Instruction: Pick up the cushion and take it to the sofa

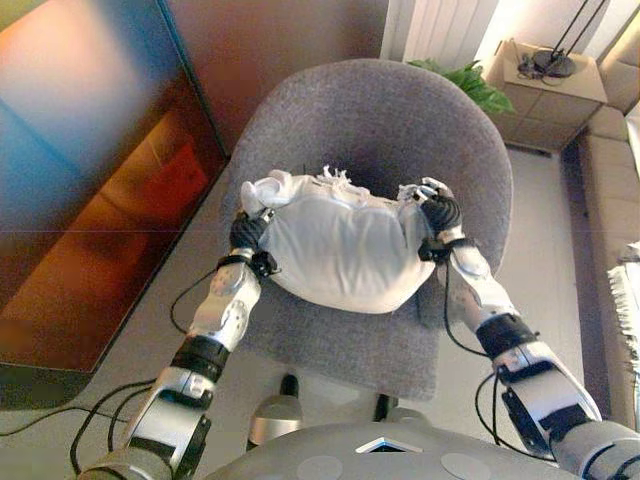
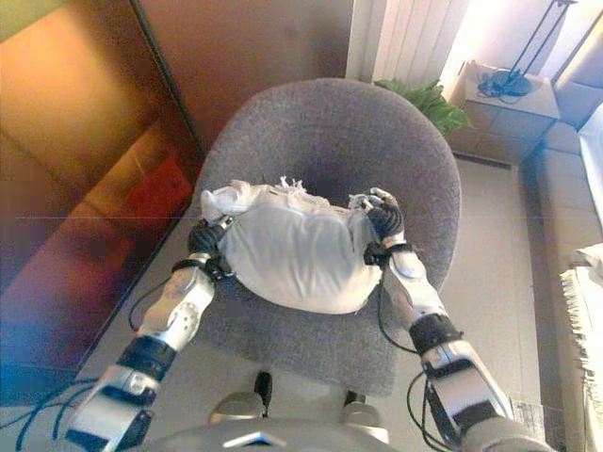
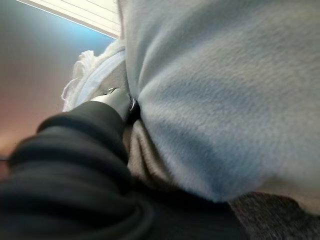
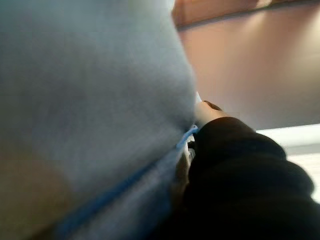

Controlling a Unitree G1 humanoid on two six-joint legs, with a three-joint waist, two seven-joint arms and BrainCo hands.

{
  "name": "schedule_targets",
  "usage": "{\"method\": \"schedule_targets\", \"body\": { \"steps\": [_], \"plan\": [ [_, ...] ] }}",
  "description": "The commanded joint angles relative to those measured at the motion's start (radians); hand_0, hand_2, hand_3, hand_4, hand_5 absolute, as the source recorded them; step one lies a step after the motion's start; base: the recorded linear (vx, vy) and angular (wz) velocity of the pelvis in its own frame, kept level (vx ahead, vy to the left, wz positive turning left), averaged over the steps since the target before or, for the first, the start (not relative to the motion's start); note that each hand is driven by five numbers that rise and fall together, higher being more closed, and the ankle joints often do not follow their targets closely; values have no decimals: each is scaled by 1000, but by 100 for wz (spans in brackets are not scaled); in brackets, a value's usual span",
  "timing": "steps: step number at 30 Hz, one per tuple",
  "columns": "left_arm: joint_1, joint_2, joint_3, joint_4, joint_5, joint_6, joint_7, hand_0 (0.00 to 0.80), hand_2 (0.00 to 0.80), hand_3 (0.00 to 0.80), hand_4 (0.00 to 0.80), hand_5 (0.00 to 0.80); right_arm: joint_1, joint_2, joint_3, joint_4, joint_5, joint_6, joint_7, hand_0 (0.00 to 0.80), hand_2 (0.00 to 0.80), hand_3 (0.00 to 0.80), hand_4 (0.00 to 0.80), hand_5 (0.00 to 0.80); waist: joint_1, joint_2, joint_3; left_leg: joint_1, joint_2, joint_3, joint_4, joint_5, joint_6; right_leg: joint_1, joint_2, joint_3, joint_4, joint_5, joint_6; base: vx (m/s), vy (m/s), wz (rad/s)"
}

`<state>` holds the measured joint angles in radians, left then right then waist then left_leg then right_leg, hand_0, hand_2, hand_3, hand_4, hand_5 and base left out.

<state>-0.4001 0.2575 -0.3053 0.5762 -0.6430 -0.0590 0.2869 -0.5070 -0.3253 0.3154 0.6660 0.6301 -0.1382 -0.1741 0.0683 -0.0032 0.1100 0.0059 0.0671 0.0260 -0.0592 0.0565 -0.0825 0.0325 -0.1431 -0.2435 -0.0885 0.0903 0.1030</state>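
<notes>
A white cushion (image 1: 340,245) with a fringed edge is held in both my hands over the seat of a round grey armchair (image 1: 380,120). My left hand (image 1: 248,232) is at the cushion's left side, its fingers dug into the fabric; the left wrist view shows the cushion (image 3: 225,100) bulging over the hand (image 3: 117,102). My right hand (image 1: 437,212) is at the cushion's right side, fingers curled over its far corner; the right wrist view shows the cushion (image 4: 90,100) pressed against it. The beige sofa (image 1: 600,170) stands at the right edge.
A large glossy dark panel (image 1: 90,180) stands close on the left. Behind the chair are a green plant (image 1: 470,85) and a side table (image 1: 550,85) with a lamp base. A white fringed throw (image 1: 628,300) lies on the sofa. Pale floor runs between chair and sofa.
</notes>
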Motion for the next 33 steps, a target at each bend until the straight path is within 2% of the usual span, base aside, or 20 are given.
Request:
{"method": "schedule_targets", "body": {
  "steps": [1, 5, 9, 13, 18, 19, 20, 21, 22, 23, 24, 25, 26, 33],
  "plan": [
    [-332, -98, -123, 117, 8, -46, -9, 800, 800, 800, 800, 800, -295, 43, 52, 75, 82, 11, 20, 800, 800, 800, 800, 800, 0, -11, 75, -60, -6, 22, 78, -89, -4, -43, -28, 3, 20, -36, 33, -273, 0, -1],
    [-513, -98, -146, 313, -16, 24, -26, 800, 800, 800, 800, 800, -448, 34, 66, 261, 104, 41, 77, 800, 800, 800, 800, 800, -23, -2, 126, -121, -5, 21, 85, -73, -12, -108, -28, 22, 25, -25, 36, -204, -12, -3],
    [-617, -106, -154, 455, -13, 71, -11, 800, 800, 800, 800, 800, -561, 12, 69, 409, 76, 81, 91, 800, 800, 800, 800, 800, -45, 13, 161, -158, -11, 23, 91, -58, -16, -151, -28, 47, 33, -15, 36, -61, 39, -5],
    [-702, -102, -136, 557, -49, 75, 8, 800, 800, 800, 800, 800, -647, -1, 85, 487, 45, 101, 79, 800, 800, 800, 800, 800, -60, 18, 193, -200, -13, 25, 102, -47, -18, -202, -32, 68, 48, -5, 39, -60, 18, -8],
    [-794, -81, -140, 624, -60, 81, 52, 800, 800, 800, 800, 800, -737, -21, 116, 534, 7, 128, 58, 800, 800, 800, 800, 800, -75, 21, 241, -242, -16, 31, 115, -39, -15, -264, -33, 96, 77, 6, 44, -37, 2, -6],
    [-812, -74, -141, 635, -59, 75, 56, 725, 725, 725, 725, 725, -755, -26, 124, 538, 3, 127, 50, 800, 800, 800, 800, 800, -79, 22, 249, -249, -17, 33, 113, -35, -14, -277, -33, 102, 80, 8, 45, -17, 15, -6],
    [-825, -64, -144, 640, -72, 54, 71, 515, 515, 515, 515, 515, -770, -34, 134, 539, 1, 120, 40, 800, 800, 800, 800, 800, -83, 24, 256, -256, -18, 35, 110, -31, -12, -289, -32, 110, 85, 10, 46, -4, 22, -5],
    [-833, -56, -143, 639, -81, 45, 78, 367, 367, 367, 367, 367, -778, -37, 137, 538, -9, 111, 38, 800, 800, 800, 800, 800, -86, 26, 261, -259, -20, 36, 109, -29, -11, -296, -31, 117, 87, 11, 47, 11, 26, -7],
    [-843, -47, -142, 634, -84, 34, 86, 0, 0, 0, 0, 0, -786, -39, 138, 532, -22, 102, 22, 800, 800, 800, 800, 800, -88, 27, 267, -263, -22, 38, 108, -28, -9, -306, -31, 124, 91, 12, 48, 0, 0, 0],
    [-854, -36, -144, 628, -79, 26, 96, 0, 0, 0, 0, 0, -795, -44, 143, 523, -31, 100, -6, 800, 800, 800, 800, 800, -90, 28, 274, -268, -24, 41, 109, -28, -7, -314, -32, 128, 95, 12, 49, 12, 8, -4],
    [-857, -32, -145, 623, -73, 25, 98, 0, 0, 0, 0, 0, -796, -45, 143, 520, -32, 98, -13, 703, 703, 703, 703, 703, -91, 29, 276, -269, -25, 42, 109, -29, -6, -317, -32, 130, 97, 11, 49, 18, -1, -6],
    [-863, -25, -153, 620, -70, 20, 97, 0, 0, 0, 0, 0, -801, -47, 146, 516, -33, 92, -25, 317, 317, 317, 317, 317, -92, 30, 280, -271, -27, 43, 111, -30, -4, -323, -33, 133, 103, 10, 49, 25, -4, -6],
    [-869, -21, -157, 619, -73, 10, 105, 0, 0, 0, 0, 0, -806, -47, 149, 513, -44, 92, -46, 0, 0, 0, 0, 0, -92, 30, 282, -273, -29, 44, 113, -31, -3, -326, -34, 134, 106, 10, 50, 29, -3, -6],
    [-882, 14, -176, 561, -30, -49, 135, 0, 0, 0, 0, 0, -830, -82, 185, 459, -124, 49, -143, 0, 0, 0, 0, 0, -91, 36, 297, -287, -40, 44, 125, -36, 3, -346, -41, 134, 133, -6, 45, 30, 11, -3]
  ]
}}
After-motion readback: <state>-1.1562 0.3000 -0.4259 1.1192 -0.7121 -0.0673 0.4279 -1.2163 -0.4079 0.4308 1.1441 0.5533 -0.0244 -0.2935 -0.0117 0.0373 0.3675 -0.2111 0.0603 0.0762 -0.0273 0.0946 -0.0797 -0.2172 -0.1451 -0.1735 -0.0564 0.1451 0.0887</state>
